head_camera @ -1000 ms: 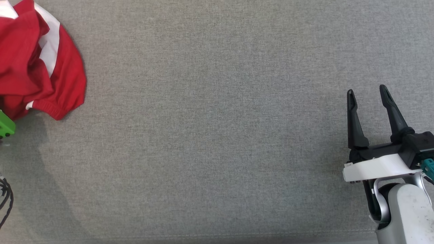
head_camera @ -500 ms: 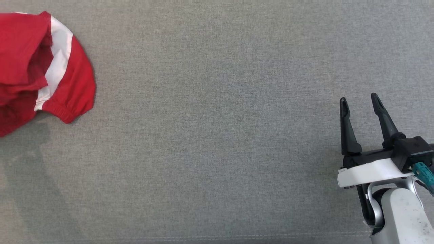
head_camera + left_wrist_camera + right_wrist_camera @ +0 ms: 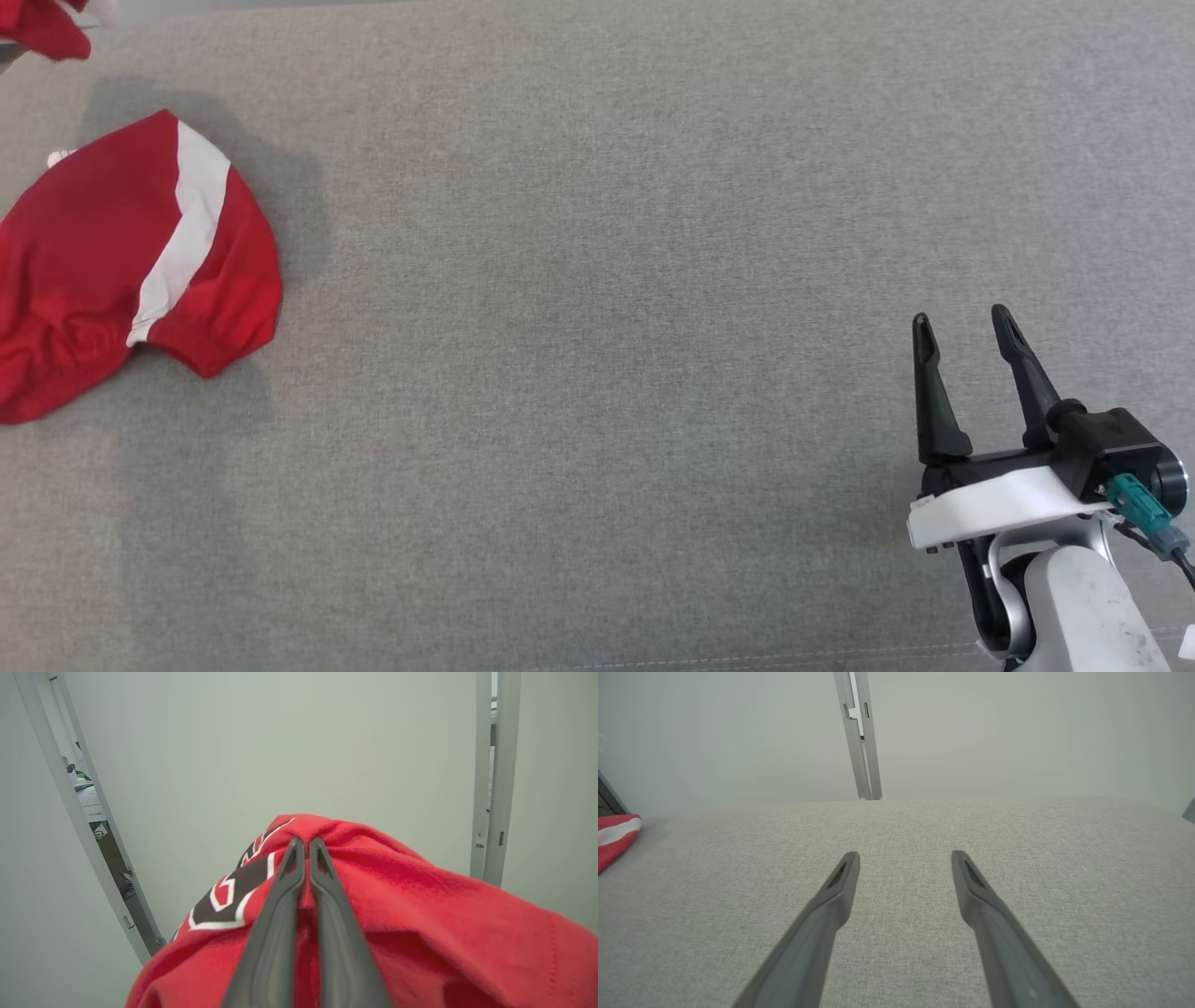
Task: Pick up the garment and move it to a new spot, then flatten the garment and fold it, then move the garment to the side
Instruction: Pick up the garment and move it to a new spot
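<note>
The garment (image 3: pixel 93 271) is a red shirt with a white stripe, at the left edge of the grey fabric surface (image 3: pixel 597 280) in the head view. Another red fold of it (image 3: pixel 42 23) shows in the top left corner. In the left wrist view my left gripper (image 3: pixel 307 841) is shut on a bunched ridge of the red garment (image 3: pixel 420 905), beside a black and white print. My right gripper (image 3: pixel 962 319) stands open at the lower right, far from the cloth. Its fingers (image 3: pixel 905 855) hold nothing, and the garment's edge (image 3: pixel 614 835) lies far to their left.
A pale wall with grey metal frame posts (image 3: pixel 859 737) stands behind the surface's far edge. Two more posts (image 3: pixel 488 779) show in the left wrist view. A stitched seam (image 3: pixel 747 653) runs along the near edge.
The head view has shifted, so the right gripper sits lower in the picture. The garment has changed shape: its striped sleeve is spread out and throws a wider shadow. The left gripper has shut.
</note>
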You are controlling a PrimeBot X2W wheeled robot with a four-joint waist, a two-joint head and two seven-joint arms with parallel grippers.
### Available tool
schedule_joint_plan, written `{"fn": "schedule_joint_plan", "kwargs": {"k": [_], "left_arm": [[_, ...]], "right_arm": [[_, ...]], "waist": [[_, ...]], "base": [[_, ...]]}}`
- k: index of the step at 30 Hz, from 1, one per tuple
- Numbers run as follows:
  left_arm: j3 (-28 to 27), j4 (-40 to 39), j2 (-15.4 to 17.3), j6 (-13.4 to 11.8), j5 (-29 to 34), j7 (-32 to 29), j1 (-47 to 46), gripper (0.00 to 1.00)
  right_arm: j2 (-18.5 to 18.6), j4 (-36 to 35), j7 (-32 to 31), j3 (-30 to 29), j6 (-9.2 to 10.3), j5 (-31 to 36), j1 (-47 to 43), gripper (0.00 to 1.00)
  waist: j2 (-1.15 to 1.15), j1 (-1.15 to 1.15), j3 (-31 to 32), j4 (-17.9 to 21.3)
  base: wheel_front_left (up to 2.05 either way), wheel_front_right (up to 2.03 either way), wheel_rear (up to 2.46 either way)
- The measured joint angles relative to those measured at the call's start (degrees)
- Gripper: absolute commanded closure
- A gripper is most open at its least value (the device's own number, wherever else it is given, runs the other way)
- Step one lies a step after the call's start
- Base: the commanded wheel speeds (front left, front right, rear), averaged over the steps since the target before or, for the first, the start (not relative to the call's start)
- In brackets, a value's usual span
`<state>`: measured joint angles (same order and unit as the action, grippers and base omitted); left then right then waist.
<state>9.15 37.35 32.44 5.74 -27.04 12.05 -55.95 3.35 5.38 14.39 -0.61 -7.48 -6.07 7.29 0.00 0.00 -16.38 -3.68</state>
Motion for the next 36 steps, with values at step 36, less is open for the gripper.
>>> {"fn": "schedule_joint_plan", "kwargs": {"k": [36], "left_arm": [[18.1, -12.2, -21.6, -3.6, -2.6, -2.6, 19.2, 1.0]], "right_arm": [[-0.5, 2.2, 0.7, 6.2, 0.0, -6.5, -0.8, 0.0]], "waist": [[0.0, 0.0, 3.8, 18.6]], "base": [[0.0, 0.0, 0.0]]}}
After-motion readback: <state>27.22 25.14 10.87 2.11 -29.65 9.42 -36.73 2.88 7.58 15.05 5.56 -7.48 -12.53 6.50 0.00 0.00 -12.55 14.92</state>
